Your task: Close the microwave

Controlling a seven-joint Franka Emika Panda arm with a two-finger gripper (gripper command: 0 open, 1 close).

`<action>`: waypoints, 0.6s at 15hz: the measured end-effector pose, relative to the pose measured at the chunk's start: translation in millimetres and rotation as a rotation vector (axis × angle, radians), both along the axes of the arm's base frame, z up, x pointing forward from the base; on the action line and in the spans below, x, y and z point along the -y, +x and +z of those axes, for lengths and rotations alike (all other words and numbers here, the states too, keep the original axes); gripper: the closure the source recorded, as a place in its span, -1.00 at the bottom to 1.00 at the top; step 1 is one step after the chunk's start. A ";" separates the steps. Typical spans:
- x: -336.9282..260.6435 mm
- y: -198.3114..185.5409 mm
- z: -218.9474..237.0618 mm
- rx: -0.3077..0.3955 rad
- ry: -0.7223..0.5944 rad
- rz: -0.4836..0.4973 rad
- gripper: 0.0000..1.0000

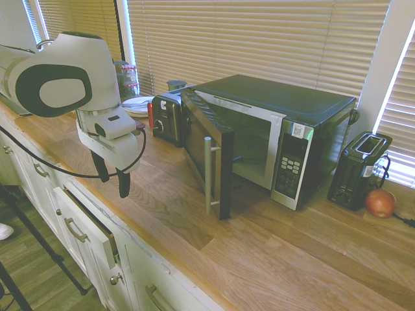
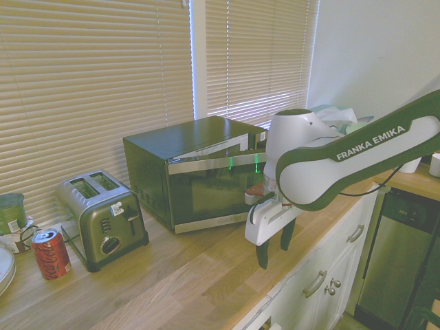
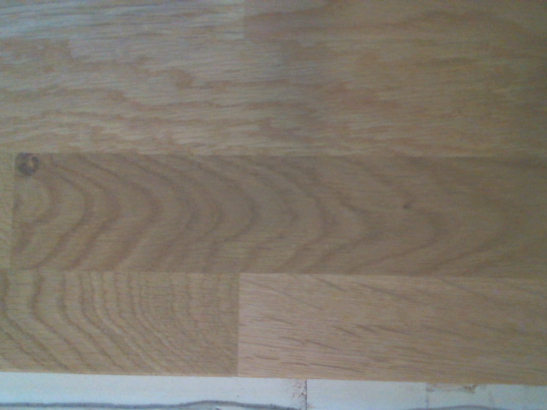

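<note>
microwave [image 1: 272, 129] door ajar; hand [image 1: 112, 183] spread, empty, well apart above counter [image 1: 272, 259].

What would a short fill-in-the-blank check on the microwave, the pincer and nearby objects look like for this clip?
1. The microwave door stands ____.
2. The pincer holds ____, hanging above the wooden countertop.
3. The red can stands beside the silver ____.
4. The wrist view shows only ____ grain and a white edge.

Missing words: open; nothing; toaster; wood
</note>
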State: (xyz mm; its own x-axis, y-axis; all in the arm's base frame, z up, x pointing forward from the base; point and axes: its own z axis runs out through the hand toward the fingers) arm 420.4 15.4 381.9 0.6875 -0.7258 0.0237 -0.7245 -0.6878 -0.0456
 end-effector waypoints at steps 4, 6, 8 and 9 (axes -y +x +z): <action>5.9 0.6 0.4 0.005 -0.005 -0.010 -1.00; 12.6 4.4 4.0 0.040 -0.007 -0.026 -1.00; 22.9 11.0 10.7 0.097 -0.014 -0.046 -1.00; 28.4 14.4 14.6 0.122 -0.019 -0.056 -1.00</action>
